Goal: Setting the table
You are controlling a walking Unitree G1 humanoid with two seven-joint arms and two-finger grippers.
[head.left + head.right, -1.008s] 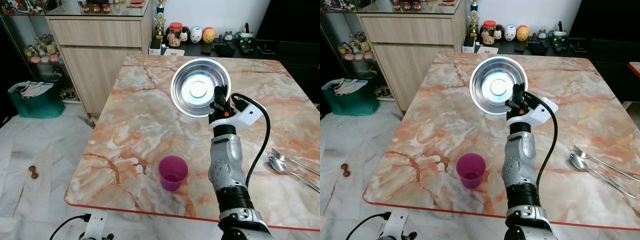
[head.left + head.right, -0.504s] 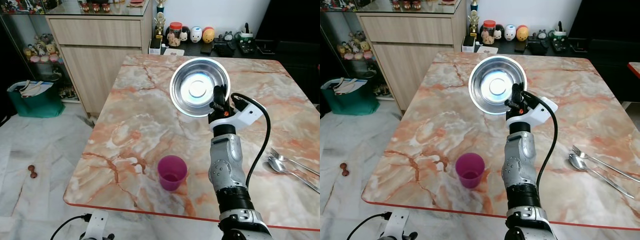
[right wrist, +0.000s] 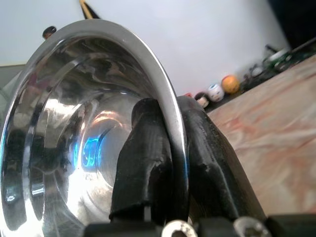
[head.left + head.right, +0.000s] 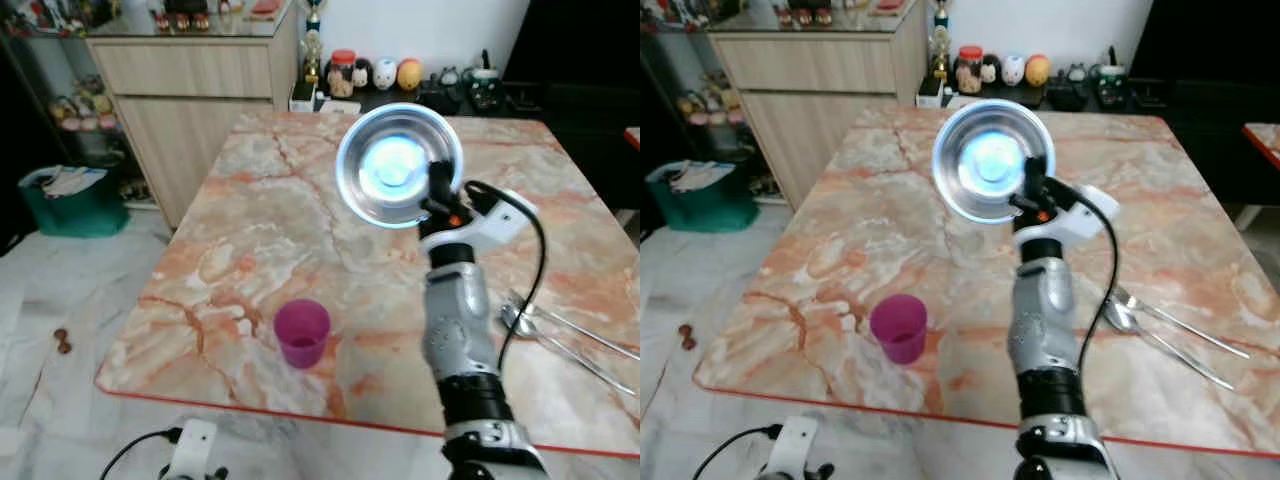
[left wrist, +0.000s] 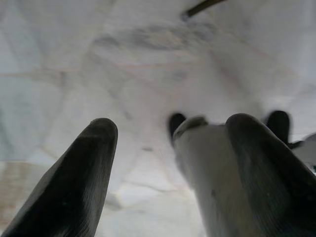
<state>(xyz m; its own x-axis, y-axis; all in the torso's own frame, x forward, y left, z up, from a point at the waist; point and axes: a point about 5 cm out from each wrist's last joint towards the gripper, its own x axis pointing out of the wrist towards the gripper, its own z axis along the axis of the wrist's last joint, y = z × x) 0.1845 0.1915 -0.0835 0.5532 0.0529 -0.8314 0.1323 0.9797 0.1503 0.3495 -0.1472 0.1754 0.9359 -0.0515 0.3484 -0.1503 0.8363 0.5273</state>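
A shiny steel bowl point(image 4: 395, 165) hangs tilted above the far middle of the marble table point(image 4: 240, 250), its hollow facing me. My right gripper point(image 4: 438, 192) is shut on its near rim. In the right wrist view one black finger point(image 3: 143, 148) lies inside the bowl point(image 3: 74, 143) and the other behind the rim. A purple cup point(image 4: 302, 333) stands upright near the table's front left. A fork and spoon point(image 4: 548, 335) lie at the right edge. My left gripper point(image 5: 168, 123) hangs idle over pale floor, fingers apart.
A wooden cabinet point(image 4: 190, 90) stands at the far left of the table. A dark shelf with small figurines point(image 4: 385, 72) runs behind it. A green bag point(image 4: 70, 195) sits on the marble floor at the left. The table's red front edge is close to me.
The whole picture has shifted and blurred, so the camera has moved. The bowl stays in my right gripper, a little higher in the picture. Cup and cutlery have not moved on the table.
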